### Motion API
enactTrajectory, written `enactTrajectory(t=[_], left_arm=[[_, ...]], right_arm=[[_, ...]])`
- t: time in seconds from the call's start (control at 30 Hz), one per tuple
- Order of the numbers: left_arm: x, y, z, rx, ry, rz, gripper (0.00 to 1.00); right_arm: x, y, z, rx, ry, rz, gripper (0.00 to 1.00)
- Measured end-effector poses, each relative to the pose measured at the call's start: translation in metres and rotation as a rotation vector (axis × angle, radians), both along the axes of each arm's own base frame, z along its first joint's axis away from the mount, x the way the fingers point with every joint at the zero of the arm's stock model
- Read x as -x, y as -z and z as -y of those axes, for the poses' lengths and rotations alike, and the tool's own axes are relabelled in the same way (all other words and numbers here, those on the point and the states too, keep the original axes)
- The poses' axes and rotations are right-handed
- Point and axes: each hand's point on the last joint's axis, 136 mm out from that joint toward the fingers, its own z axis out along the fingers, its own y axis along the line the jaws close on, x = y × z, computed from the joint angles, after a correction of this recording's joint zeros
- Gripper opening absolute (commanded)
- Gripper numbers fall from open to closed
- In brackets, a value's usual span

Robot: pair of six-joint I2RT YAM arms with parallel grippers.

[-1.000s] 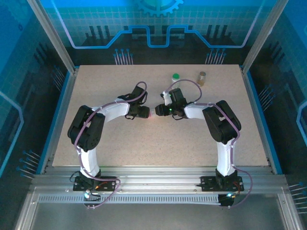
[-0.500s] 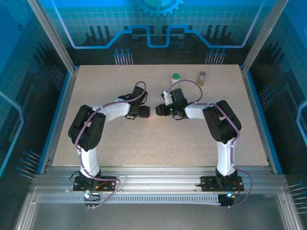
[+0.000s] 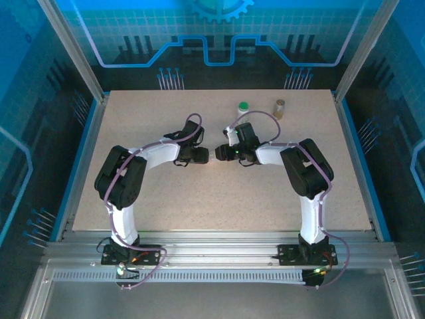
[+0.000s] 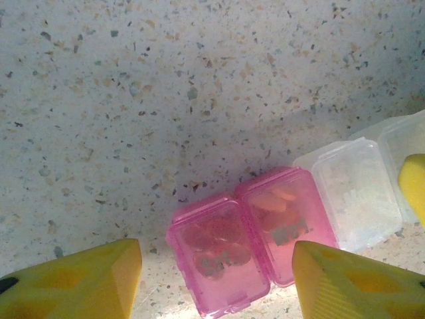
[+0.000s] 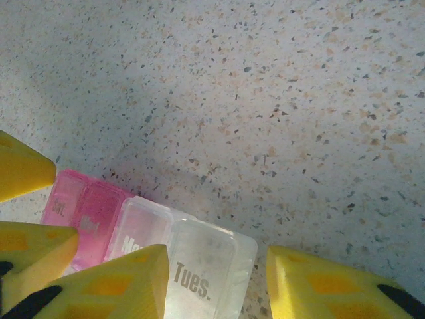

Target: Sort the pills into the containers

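A strip pill box lies on the speckled table where the two arms meet. Its two pink compartments (image 4: pixel 249 236) hold round pills (image 4: pixel 216 232), and clear ones follow, one of them marked "Tues." (image 5: pixel 202 266). My left gripper (image 4: pixel 216 282) (image 3: pixel 204 155) stands open, with its yellow fingers (image 4: pixel 80 282) astride the pink end. My right gripper (image 5: pixel 214 279) (image 3: pixel 219 153) is open over the "Tues." compartment, one finger (image 5: pixel 113 286) overlapping its neighbour. Two containers stand far back: a white bottle with a green cap (image 3: pixel 244 106) and a brownish vial (image 3: pixel 279 107).
The right gripper's fingertip (image 4: pixel 415 183) shows at the clear end of the box, and the left gripper's fingers (image 5: pixel 23 169) crowd the pink end. A blue-edged frame (image 3: pixel 85 143) bounds the table.
The left gripper has edged slightly toward the right gripper over the pill box. The right arm and the two containers have not moved.
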Motion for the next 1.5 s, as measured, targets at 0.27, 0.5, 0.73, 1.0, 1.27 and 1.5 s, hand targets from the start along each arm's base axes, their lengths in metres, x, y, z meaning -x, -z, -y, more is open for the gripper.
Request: enactTrajectory(t=[0.27, 0.5, 0.73, 1.0, 1.27, 1.5], left_arm=[[-0.001, 0.005, 0.002, 0.032, -0.014, 0.004, 0.62], [-0.007, 0.008, 0.005, 0.053, -0.011, -0.020, 0.62], [-0.011, 0.009, 0.009, 0.069, 0.002, -0.026, 0.57], [-0.018, 0.009, 0.008, 0.071, 0.011, -0.014, 0.25], [-0.025, 0.011, 0.008, 0.079, 0.007, -0.013, 0.33], [-0.026, 0.010, 0.009, 0.087, 0.005, -0.005, 0.51]], right_arm=[[-0.001, 0.000, 0.000, -0.004, -0.001, -0.003, 0.43], [-0.003, 0.000, 0.001, 0.000, 0.003, -0.009, 0.43], [-0.006, 0.000, 0.003, 0.007, 0.013, -0.025, 0.43], [-0.006, 0.001, 0.004, 0.026, 0.014, -0.056, 0.43], [-0.009, 0.000, 0.007, 0.038, 0.019, -0.071, 0.43], [-0.010, 0.000, 0.007, 0.039, 0.014, -0.076, 0.43]])
